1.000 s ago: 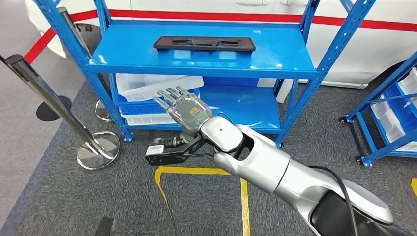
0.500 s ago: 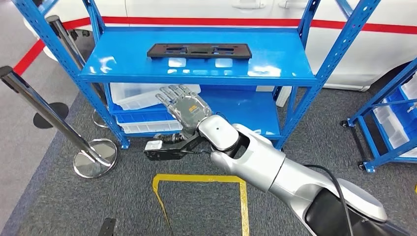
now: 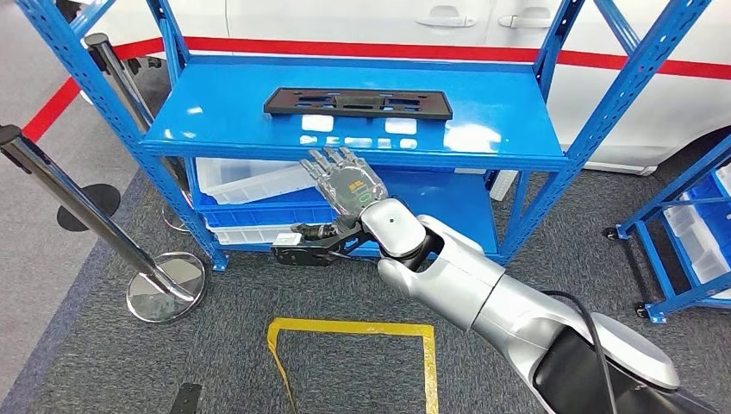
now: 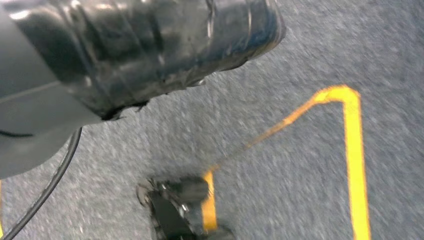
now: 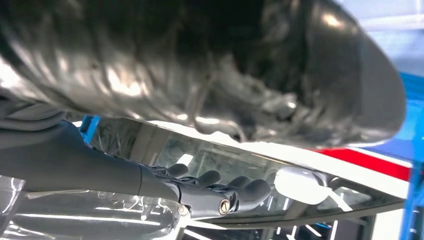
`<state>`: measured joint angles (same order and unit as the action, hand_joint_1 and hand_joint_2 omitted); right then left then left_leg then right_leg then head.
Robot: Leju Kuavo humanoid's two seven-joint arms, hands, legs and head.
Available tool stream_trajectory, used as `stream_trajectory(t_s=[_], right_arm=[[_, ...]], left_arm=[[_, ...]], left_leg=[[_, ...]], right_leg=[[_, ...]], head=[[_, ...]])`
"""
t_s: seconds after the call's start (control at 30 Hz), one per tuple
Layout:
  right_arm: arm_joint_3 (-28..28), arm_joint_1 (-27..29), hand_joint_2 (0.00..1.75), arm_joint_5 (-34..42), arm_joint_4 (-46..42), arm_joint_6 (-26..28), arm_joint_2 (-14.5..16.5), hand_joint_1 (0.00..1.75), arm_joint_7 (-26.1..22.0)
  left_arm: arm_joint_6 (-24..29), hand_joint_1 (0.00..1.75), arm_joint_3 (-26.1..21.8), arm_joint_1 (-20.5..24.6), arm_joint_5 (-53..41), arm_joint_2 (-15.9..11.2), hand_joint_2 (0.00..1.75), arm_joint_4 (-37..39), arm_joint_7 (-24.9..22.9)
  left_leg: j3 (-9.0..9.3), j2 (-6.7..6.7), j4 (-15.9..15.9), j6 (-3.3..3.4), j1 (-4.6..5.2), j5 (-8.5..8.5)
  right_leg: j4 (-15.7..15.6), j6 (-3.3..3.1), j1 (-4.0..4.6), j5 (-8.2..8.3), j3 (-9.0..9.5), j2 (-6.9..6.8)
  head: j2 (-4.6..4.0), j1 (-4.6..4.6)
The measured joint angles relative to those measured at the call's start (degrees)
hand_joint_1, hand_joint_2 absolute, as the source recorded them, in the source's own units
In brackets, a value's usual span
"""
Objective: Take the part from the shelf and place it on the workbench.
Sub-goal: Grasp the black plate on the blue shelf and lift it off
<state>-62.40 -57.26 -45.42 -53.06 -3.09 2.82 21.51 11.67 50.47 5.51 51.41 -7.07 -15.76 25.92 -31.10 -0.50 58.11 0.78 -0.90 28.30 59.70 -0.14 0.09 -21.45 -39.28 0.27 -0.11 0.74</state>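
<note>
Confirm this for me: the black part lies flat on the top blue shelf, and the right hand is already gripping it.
Not quite. The black part does lie flat on the top blue shelf, but the right hand is not gripping it. The head view shows the hand open, fingers spread, below the shelf's front edge and apart from the part.

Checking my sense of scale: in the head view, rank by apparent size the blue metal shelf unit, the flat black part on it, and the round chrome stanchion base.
1. Blue metal shelf unit, by far.
2. Flat black part.
3. Round chrome stanchion base; it lies farther from the camera, but this order is unsure.
</note>
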Motion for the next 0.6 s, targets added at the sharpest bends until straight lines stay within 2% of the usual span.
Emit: stream_trajectory(t_s=[0.27, 0.33, 0.37, 0.4, 0.43, 0.47, 0.5, 0.53, 0.6], right_arm=[[0.0, -0.1, 0.00, 0.0, 0.2, 0.0, 0.0, 0.00, 0.0], [0.0, -0.1, 0.00, 0.1, 0.5, 0.1, 0.1, 0.00, 0.0], [0.0, -0.1, 0.00, 0.2, 0.8, 0.1, 0.1, 0.00, 0.0], [0.1, -0.1, 0.00, 0.3, 1.5, 0.1, 0.3, 0.00, 0.1], [0.1, 0.0, 0.00, 0.4, 2.3, 0.1, 0.5, 0.00, 0.1], [0.2, 0.0, 0.00, 0.5, 3.0, 0.2, 0.7, 0.00, 0.1], [0.2, 0.0, 0.00, 0.6, 3.6, 0.2, 0.9, 0.00, 0.1], [0.2, 0.0, 0.00, 0.6, 3.8, 0.2, 1.0, 0.00, 0.1], [0.2, 0.0, 0.00, 0.6, 4.2, 0.2, 1.1, 0.00, 0.1]], left_arm=[[0.0, 0.00, 0.0, 0.1, 0.0, 0.0, 0.00, 0.0, 0.0], [0.0, 0.00, 0.0, 0.1, -0.1, 0.0, 0.00, 0.0, -0.1], [0.0, 0.00, 0.0, 0.2, -0.2, 0.0, 0.00, 0.0, -0.1], [0.1, 0.00, 0.0, 0.2, -0.3, 0.0, 0.00, 0.0, -0.2], [0.1, 0.00, 0.0, 0.1, -0.3, 0.0, 0.00, 0.0, -0.2], [0.1, 0.00, 0.0, 0.1, -0.3, 0.0, 0.00, 0.0, -0.3], [0.2, 0.00, 0.0, 0.0, -0.4, 0.0, 0.00, 0.0, -0.3], [0.2, 0.00, 0.0, 0.0, -0.4, -0.1, 0.00, 0.0, -0.4], [0.2, 0.00, 0.0, 0.1, -0.4, -0.1, 0.00, 0.1, -0.5]], left_leg=[[-0.15, -0.03, 0.0, -0.12, 0.00, 0.06], [-0.09, -0.02, 0.1, -0.56, 0.00, 0.20], [-0.06, 0.04, 0.4, -0.91, -0.05, 0.46], [-2.70, 0.11, 4.8, -1.36, -0.11, 1.99], [-5.11, 0.17, 7.6, -1.50, -0.13, 2.06], [-7.09, 0.21, 9.1, -1.52, -0.09, 1.27], [-8.71, 0.22, 9.3, -1.25, 0.07, -0.39], [-7.62, 0.24, 5.2, -0.79, 0.33, -2.79], [-6.15, 0.22, 0.9, -0.06, 0.78, -4.18]], right_leg=[[-0.5, -0.13, 0.25, -1.06, 0.06, 0.01], [-0.6, -0.61, 0.31, -0.83, 0.30, 0.06], [-0.7, -1.07, 0.26, -0.71, 0.78, 0.10], [-0.7, -1.75, 0.33, -0.88, 1.52, 0.17], [-0.8, -2.26, 0.50, -1.55, 2.43, 0.24], [-0.8, -2.71, 0.66, -2.26, 3.44, 0.31], [-0.8, -2.94, 0.91, -3.00, 4.21, 0.36], [-0.7, -2.90, 1.06, -3.43, 4.71, 0.39], [-0.6, -2.54, 1.10, -3.87, 4.90, 0.42]], head=[[0.00, 0.07], [0.00, 0.12], [0.00, 0.16], [0.00, 0.23], [0.00, 0.26], [0.00, 0.31], [0.00, 0.33], [0.00, 0.29], [0.00, 0.26]])
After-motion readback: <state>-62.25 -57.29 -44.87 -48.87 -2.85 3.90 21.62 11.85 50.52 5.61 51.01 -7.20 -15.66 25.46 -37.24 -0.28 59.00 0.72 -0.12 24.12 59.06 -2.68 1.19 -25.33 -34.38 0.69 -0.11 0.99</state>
